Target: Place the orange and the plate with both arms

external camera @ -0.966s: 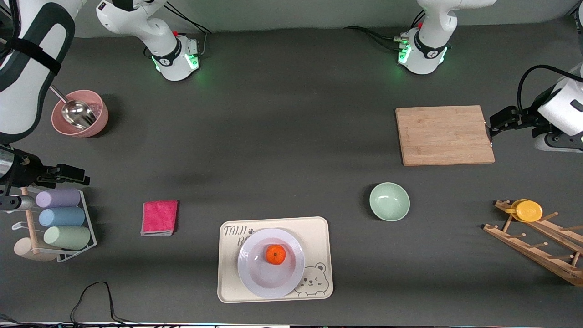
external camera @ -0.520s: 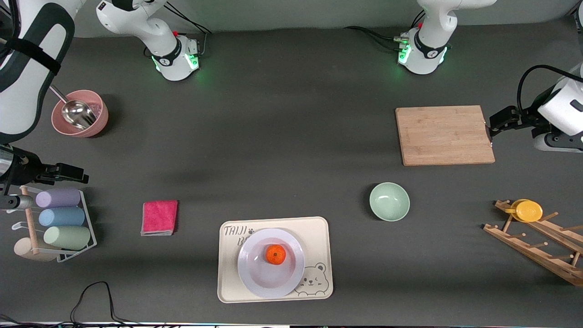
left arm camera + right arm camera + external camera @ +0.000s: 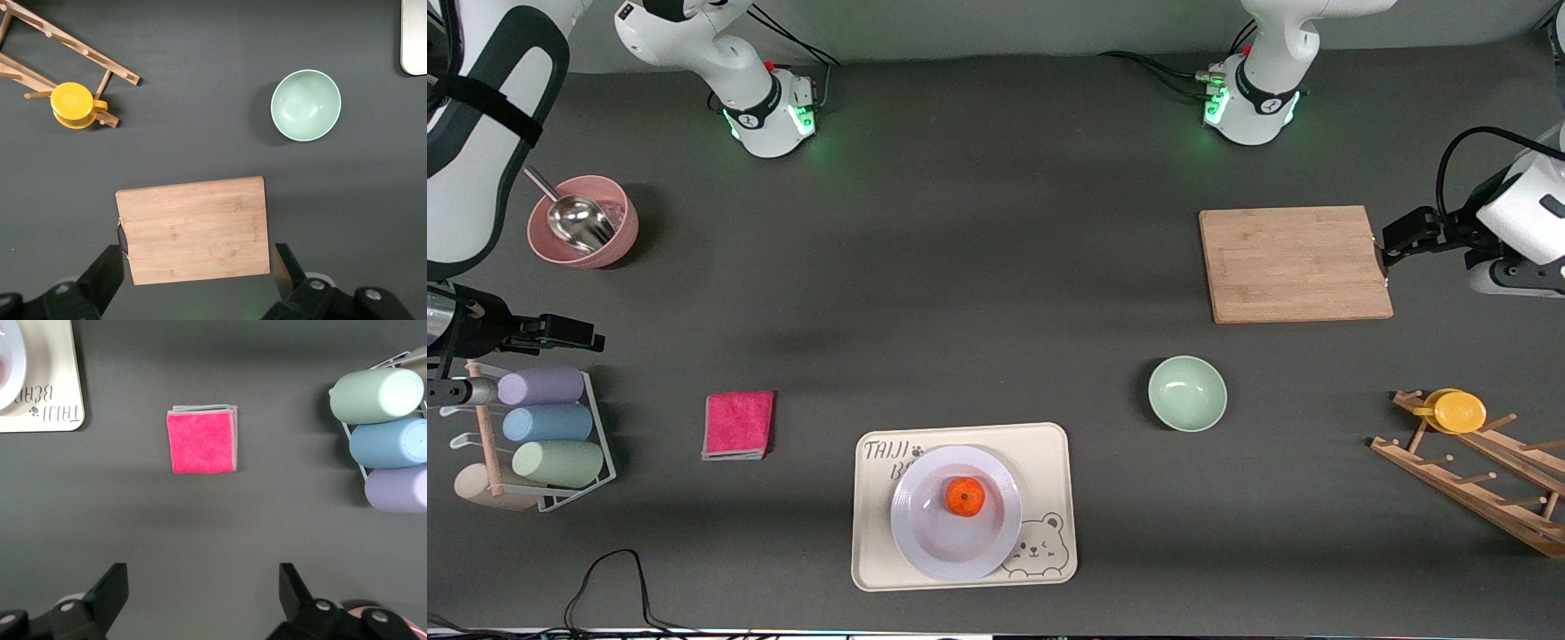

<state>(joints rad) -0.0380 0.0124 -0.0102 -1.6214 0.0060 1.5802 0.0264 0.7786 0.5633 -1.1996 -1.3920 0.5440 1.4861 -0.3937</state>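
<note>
The orange (image 3: 964,496) lies in the white plate (image 3: 925,551), which rests on the beige bear tray (image 3: 1049,449) near the front camera. A sliver of the plate (image 3: 5,367) shows in the right wrist view. My left gripper (image 3: 1391,247) hangs open and empty, high over the edge of the wooden cutting board (image 3: 1294,263) at the left arm's end; its fingers (image 3: 107,270) frame that board (image 3: 197,227). My right gripper (image 3: 592,337) is open and empty, high over bare table at the right arm's end, with dark table between its fingers (image 3: 115,583).
A mint-green bowl (image 3: 1187,393) sits between tray and cutting board. A pink cloth (image 3: 738,424) lies beside the tray. A rack of pastel cups (image 3: 547,425) and a pink bowl with a metal scoop (image 3: 583,220) stand at the right arm's end. A wooden rack holds a yellow cup (image 3: 1458,411).
The right arm has drifted slightly, its gripper moving a little toward the robots' bases. The left arm, orange and plate have not moved.
</note>
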